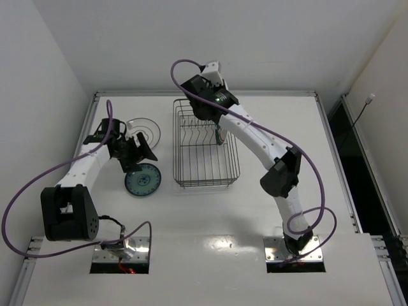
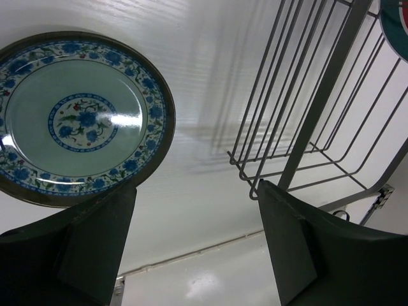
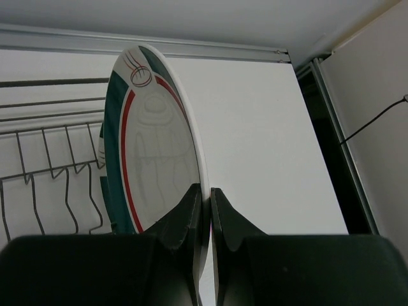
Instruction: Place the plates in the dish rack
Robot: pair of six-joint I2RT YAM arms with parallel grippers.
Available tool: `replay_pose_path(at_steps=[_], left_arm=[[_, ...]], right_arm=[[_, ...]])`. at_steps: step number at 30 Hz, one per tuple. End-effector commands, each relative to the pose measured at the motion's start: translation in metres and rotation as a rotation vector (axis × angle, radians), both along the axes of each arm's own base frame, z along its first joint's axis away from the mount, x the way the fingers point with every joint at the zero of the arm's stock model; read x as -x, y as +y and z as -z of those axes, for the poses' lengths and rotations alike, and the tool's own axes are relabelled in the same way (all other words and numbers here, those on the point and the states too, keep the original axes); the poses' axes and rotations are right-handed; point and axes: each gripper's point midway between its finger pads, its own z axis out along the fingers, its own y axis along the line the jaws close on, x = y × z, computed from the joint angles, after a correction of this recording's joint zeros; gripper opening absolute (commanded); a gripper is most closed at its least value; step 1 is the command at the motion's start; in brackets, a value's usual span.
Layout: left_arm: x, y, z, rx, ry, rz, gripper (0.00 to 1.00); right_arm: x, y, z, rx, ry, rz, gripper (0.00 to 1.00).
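Observation:
The black wire dish rack [image 1: 205, 159] stands mid-table; its wires also show in the left wrist view [image 2: 306, 127] and the right wrist view [image 3: 38, 166]. My right gripper [image 1: 218, 129] [image 3: 206, 191] is shut on the rim of a white plate with green-and-red bands [image 3: 153, 146], held upright, edge-on, inside the rack [image 1: 221, 141]. A teal patterned plate [image 1: 142, 180] [image 2: 80, 118] lies flat left of the rack. A pale plate with dark rings [image 1: 145, 132] lies behind it. My left gripper [image 1: 140, 159] [image 2: 197, 248] is open and empty, hovering between those two plates.
A raised rail [image 1: 204, 93] runs along the table's far edge, with white walls at the back and left. A dark gap [image 1: 347, 146] runs down the right side. A plate rim with red and teal [image 2: 396, 19] shows in the rack at the corner of the left wrist view.

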Motion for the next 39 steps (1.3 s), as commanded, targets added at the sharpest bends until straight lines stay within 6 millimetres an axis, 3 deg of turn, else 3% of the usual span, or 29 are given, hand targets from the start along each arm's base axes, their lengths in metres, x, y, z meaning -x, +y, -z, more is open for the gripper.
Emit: replay_pose_path(at_steps=[1,9,16,21,25,27,29,32,33,36,37,39], left_arm=[[0.002,0.006,-0.006,-0.006,-0.018,-0.01,0.74],[0.006,0.009,-0.003,-0.027,-0.011,-0.012,0.74],[0.016,0.014,0.008,-0.025,0.023,-0.031,0.74],[0.017,0.023,0.01,-0.044,0.025,-0.062,0.74],[0.02,0.042,0.015,-0.075,0.044,-0.128,0.76],[0.023,0.051,0.015,-0.084,0.039,-0.162,0.76],[0.03,0.067,0.027,-0.083,0.076,-0.233,0.77],[0.037,0.083,0.044,-0.021,0.11,-0.346,0.77],[0.038,0.088,0.046,-0.01,0.108,-0.368,0.77],[0.03,0.11,0.048,-0.003,0.086,-0.456,0.77],[0.025,0.112,0.046,-0.001,0.074,-0.466,0.77],[0.004,0.124,0.038,0.004,0.024,-0.508,0.77]], right_arm=[[-0.009,0.003,-0.002,0.061,-0.053,0.024,0.0],[-0.015,0.02,0.045,0.099,0.032,-0.021,0.0],[-0.009,0.042,0.087,0.014,0.131,-0.084,0.0],[-0.006,0.043,0.102,-0.07,0.189,-0.091,0.13],[-0.006,0.041,0.074,-0.12,0.16,-0.115,0.3],[-0.008,0.045,0.051,-0.139,0.137,-0.155,0.43],[-0.003,0.049,0.018,-0.159,0.096,-0.198,0.56],[0.008,0.045,-0.021,-0.167,0.052,-0.244,0.68],[0.017,0.036,-0.041,-0.188,0.024,-0.247,0.7],[0.035,0.037,-0.05,-0.265,0.06,-0.34,0.71],[0.046,0.031,-0.069,-0.303,0.031,-0.366,0.71],[0.057,0.034,-0.062,-0.332,0.08,-0.433,0.73]])
